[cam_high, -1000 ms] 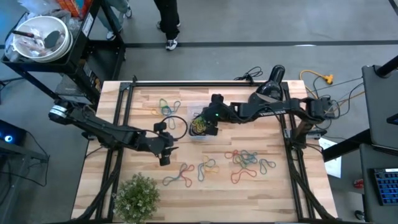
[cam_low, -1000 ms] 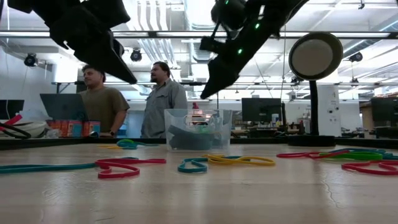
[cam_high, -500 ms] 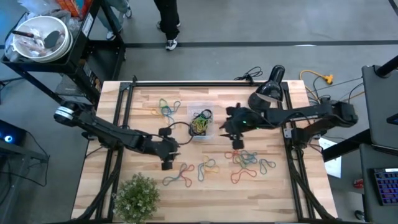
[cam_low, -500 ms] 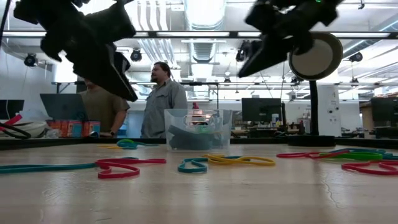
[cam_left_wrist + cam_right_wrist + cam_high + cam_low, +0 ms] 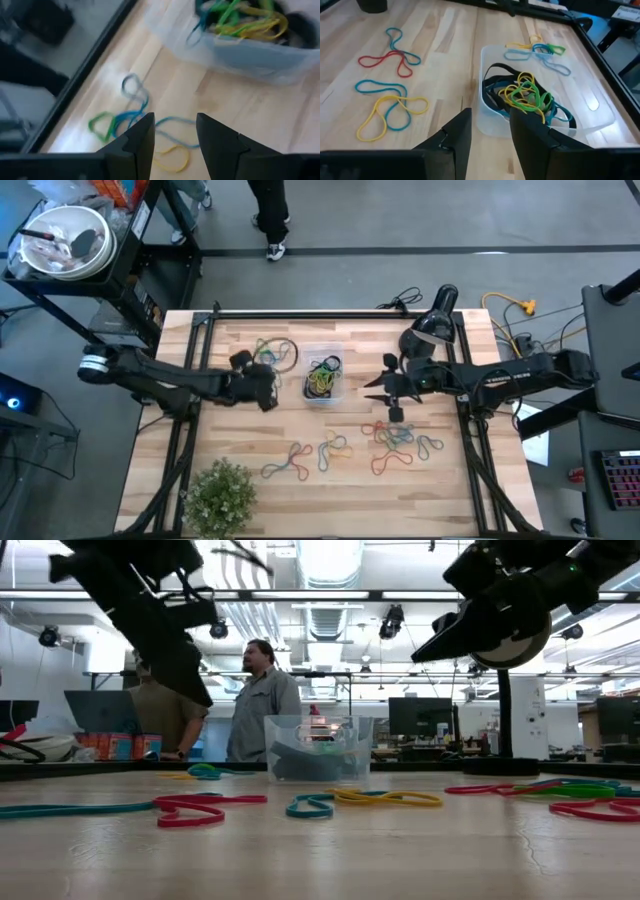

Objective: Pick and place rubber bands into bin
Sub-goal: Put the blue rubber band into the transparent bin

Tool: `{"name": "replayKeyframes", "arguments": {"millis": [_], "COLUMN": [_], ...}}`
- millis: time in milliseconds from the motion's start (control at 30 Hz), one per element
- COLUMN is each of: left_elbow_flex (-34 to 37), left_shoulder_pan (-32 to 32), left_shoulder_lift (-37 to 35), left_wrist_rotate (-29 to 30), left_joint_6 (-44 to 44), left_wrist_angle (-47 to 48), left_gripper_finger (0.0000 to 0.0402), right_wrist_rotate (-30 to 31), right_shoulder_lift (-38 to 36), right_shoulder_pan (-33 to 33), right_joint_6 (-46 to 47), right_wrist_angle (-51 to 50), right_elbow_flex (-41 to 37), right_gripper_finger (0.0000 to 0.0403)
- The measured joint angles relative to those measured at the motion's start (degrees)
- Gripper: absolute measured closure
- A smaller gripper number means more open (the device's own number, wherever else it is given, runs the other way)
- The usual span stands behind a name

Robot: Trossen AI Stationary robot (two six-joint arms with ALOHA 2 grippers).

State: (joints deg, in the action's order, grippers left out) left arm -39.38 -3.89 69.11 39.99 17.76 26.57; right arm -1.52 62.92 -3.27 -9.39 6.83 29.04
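Both arms have left their earlier spots; right gripper (image 5: 388, 396), fingers apart and empty, has swung from the bin (image 5: 323, 375) toward the rubber bands (image 5: 400, 442) at lower right, needing descent; left gripper (image 5: 265, 383), apart, nears upper-left bands.

clear bin (image 5: 324, 376) holds black, yellow and green rubber bands (image 5: 527, 96); pale wood table (image 5: 240, 435).

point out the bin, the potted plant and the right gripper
bin (image 5: 335, 385), high view, its clear right rim
potted plant (image 5: 220, 495), high view, middle of the foliage
right gripper (image 5: 372, 387), high view, between its fingertips
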Motion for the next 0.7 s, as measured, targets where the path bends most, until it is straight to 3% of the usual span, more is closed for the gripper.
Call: {"name": "replayKeyframes", "arguments": {"millis": [333, 533, 700], "left_elbow_flex": [-4.30, -14.95, -25.13], "left_shoulder_pan": [20.81, 25.69, 28.55], "left_shoulder_lift": [0.33, 4.60, 10.86], "left_wrist_rotate": [-32.50, -34.90, -34.53], "left_joint_6": [-7.81, -12.12, -8.07], "left_wrist_angle": [0.59, 10.63, 19.46], "left_gripper_finger": [0.0272, 0.0272, 0.0272], "right_wrist_rotate": [0.07, 0.10, 0.14], "right_shoulder_lift": [-3.24, -2.82, -2.85], "right_shoulder_pan": [0.00, -0.01, -0.16], "right_joint_6": [-3.10, -4.61, -4.78], "right_wrist_angle": [-0.21, -0.15, -0.17], "right_elbow_flex": [-0.74, -1.36, -1.51], "right_gripper_finger": [0.0279, 0.0280, 0.0287]}}
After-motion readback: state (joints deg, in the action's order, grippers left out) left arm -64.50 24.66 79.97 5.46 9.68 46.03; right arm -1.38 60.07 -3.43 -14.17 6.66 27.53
